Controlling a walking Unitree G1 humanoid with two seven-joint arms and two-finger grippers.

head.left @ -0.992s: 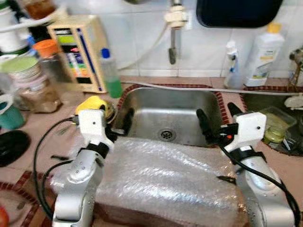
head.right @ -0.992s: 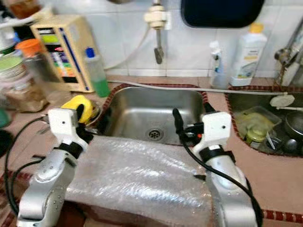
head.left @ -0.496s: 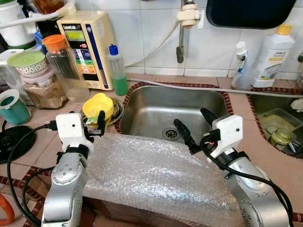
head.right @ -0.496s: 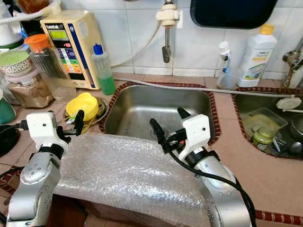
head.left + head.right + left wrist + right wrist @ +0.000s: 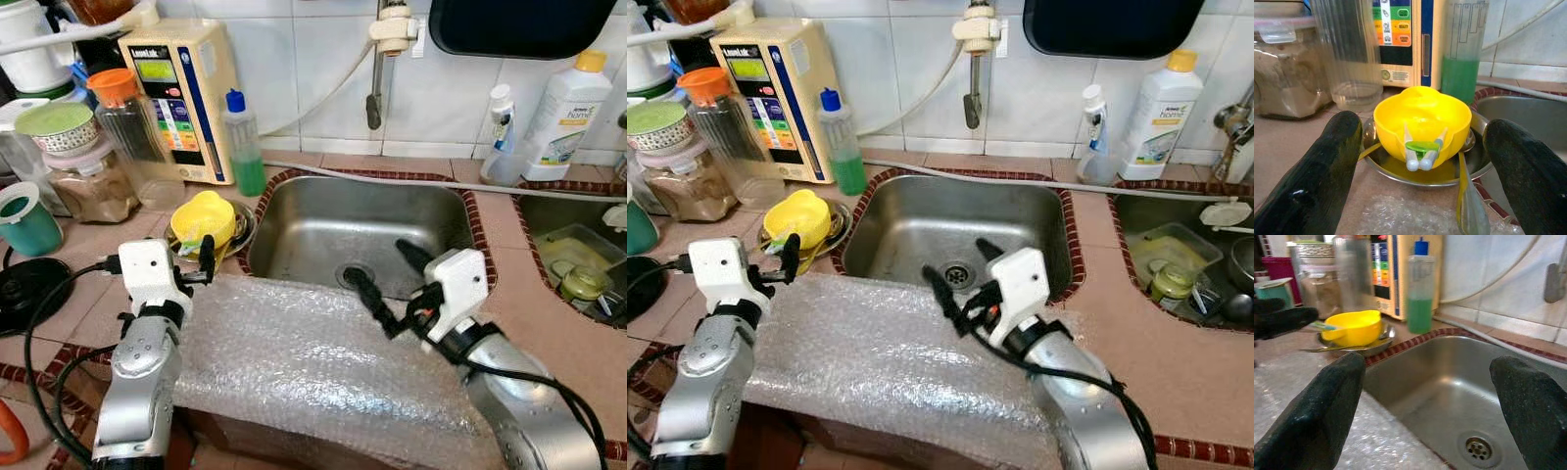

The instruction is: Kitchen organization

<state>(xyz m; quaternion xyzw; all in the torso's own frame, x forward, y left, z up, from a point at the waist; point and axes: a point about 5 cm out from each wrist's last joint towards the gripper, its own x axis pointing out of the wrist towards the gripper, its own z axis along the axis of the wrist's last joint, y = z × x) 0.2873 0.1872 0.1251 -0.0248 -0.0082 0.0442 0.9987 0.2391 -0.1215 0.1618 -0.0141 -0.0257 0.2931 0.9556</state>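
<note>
Jars and a teal cup (image 5: 22, 221) are crowding the far left of the table (image 5: 69, 284). Next, the left gripper (image 5: 1422, 161) is hovering with fingers spread wide and holding nothing, facing a yellow bowl (image 5: 203, 217) sitting in a metal dish (image 5: 1400, 166). Bubble wrap (image 5: 313, 362) is lying across the table's front edge, before the steel sink (image 5: 367, 230). Over the sink's front rim, the right gripper (image 5: 383, 282) is hanging, its fingers also wide apart and empty. A white bottle (image 5: 561, 108) is standing at far right.
</note>
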